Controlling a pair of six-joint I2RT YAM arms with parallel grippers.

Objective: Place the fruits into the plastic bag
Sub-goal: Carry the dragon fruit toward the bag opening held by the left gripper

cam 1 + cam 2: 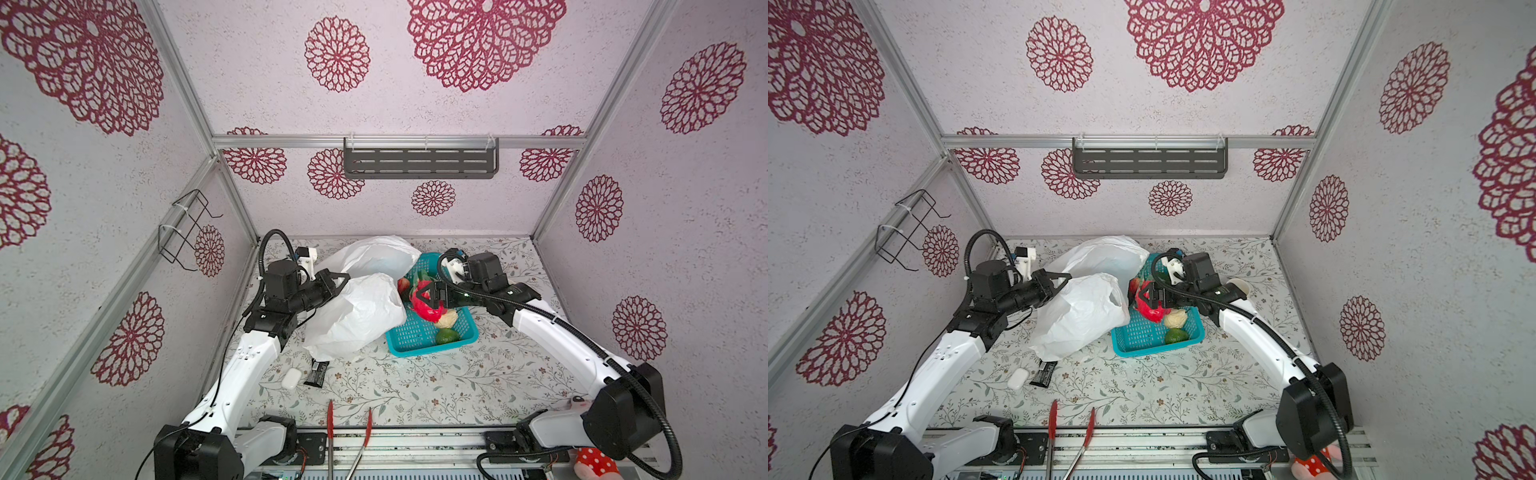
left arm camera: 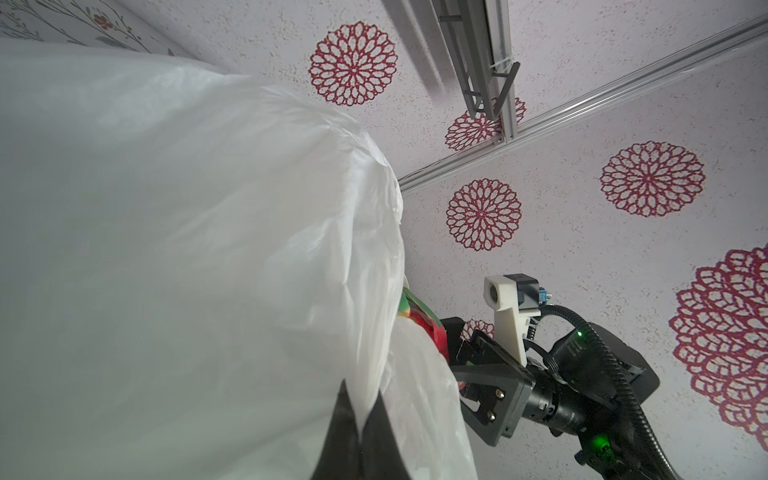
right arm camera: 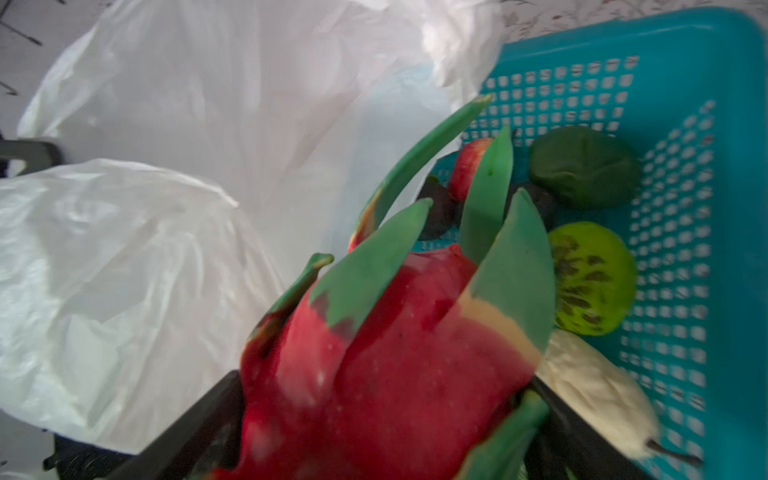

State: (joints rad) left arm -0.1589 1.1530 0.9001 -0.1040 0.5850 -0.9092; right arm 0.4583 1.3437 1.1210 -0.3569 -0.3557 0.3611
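The white crinkled plastic bag (image 1: pixel 357 316) (image 1: pixel 1079 316) lies left of the teal basket (image 1: pixel 432 351) (image 1: pixel 1154 351). My left gripper (image 1: pixel 343 279) (image 1: pixel 1065 277) (image 2: pixel 361 403) is shut on a fold of the bag's upper edge and holds it up. My right gripper (image 1: pixel 424 296) (image 1: pixel 1148 296) (image 3: pixel 386 415) is shut on the red-pink spiky fruit (image 1: pixel 428 309) (image 3: pixel 395 374), which hangs above the basket's left part beside the bag. In the basket lie a cream bumpy fruit (image 1: pixel 449 319) (image 3: pixel 594 386), green fruits (image 1: pixel 448 336) (image 3: pixel 594 278), a red fruit (image 3: pixel 469 166) and a dark brown one (image 3: pixel 436 208).
A white case (image 1: pixel 292 377) and a black packet (image 1: pixel 316 372) lie in front of the bag. Red-handled tongs (image 1: pixel 330 415) rest at the table's front edge. A red-dotted plush toy (image 1: pixel 594 465) sits at the front right. A wire rack (image 1: pixel 187 228) hangs on the left wall.
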